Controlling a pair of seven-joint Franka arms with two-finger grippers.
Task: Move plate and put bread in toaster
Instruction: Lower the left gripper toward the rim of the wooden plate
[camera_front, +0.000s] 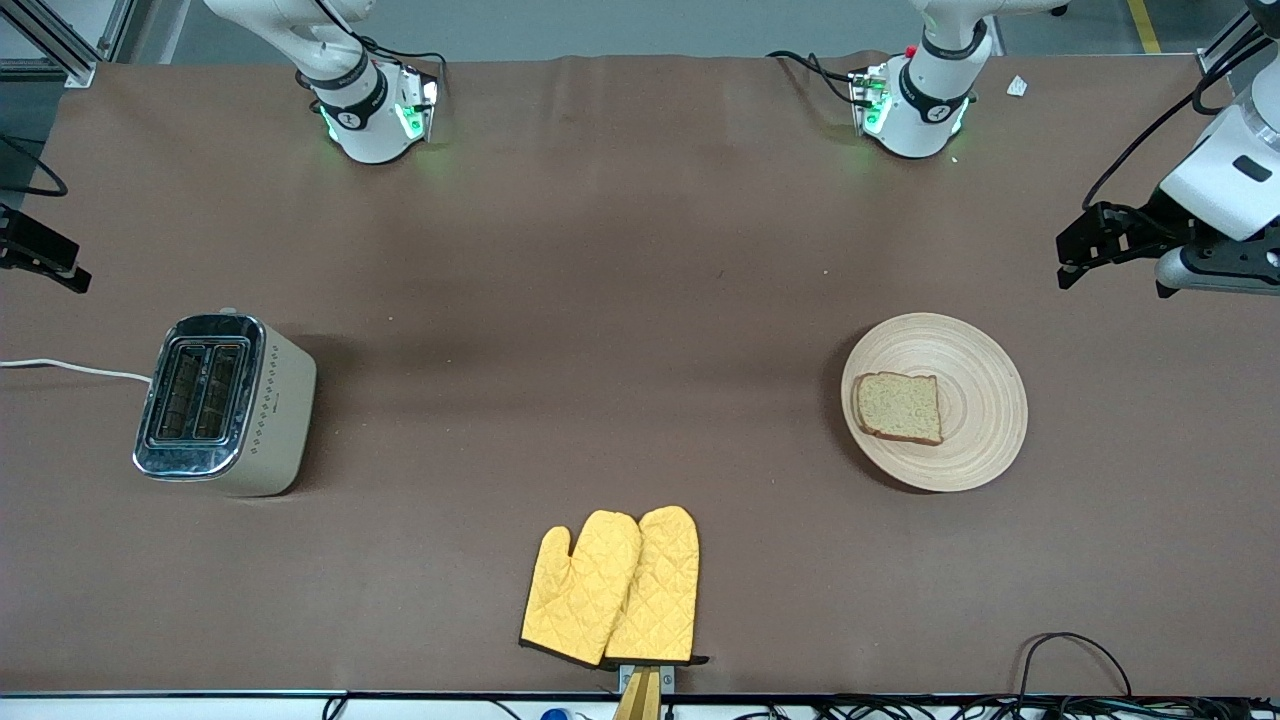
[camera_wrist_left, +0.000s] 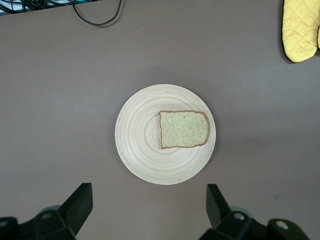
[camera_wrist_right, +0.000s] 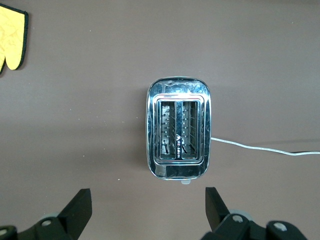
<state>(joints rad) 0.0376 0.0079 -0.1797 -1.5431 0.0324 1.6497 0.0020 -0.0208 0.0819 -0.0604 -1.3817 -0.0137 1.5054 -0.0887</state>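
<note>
Hanging high over the table (camera_front: 640, 300) at the left arm's end, the left gripper (camera_wrist_left: 150, 207) has its two black fingers (camera_wrist_left: 80, 202) spread wide with nothing between them. Straight below its camera lies the plate (camera_wrist_left: 145, 155), a round, shallow wooden dish with ring grain, flat on the brown cloth. In it rests the bread (camera_wrist_left: 183, 129), a single speckled slice with a darker crust, lying flat and set off from the plate's middle toward the side where the right arm works. Farther out from this gripper, toward the front camera and the table's middle, a pair of yellow quilted oven mitts (camera_front: 612, 587) lies side by side, one overlapping the other, at the table's near edge.

The right gripper (camera_wrist_right: 147, 210) hangs over the right arm's end of the table, its fingers (camera_wrist_right: 79, 204) likewise wide apart and holding nothing. Directly beneath its camera stands the toaster (camera_wrist_right: 178, 135), upright, with a shiny chrome top and cream sides. Both of its slots are open at the top and hold only their wire racks; no bread is in either. A white cord (camera_wrist_right: 260, 148) runs from the toaster across the cloth toward the table's end. Toaster and plate stand well apart, with the mitts between them and nearer the front camera.
</note>
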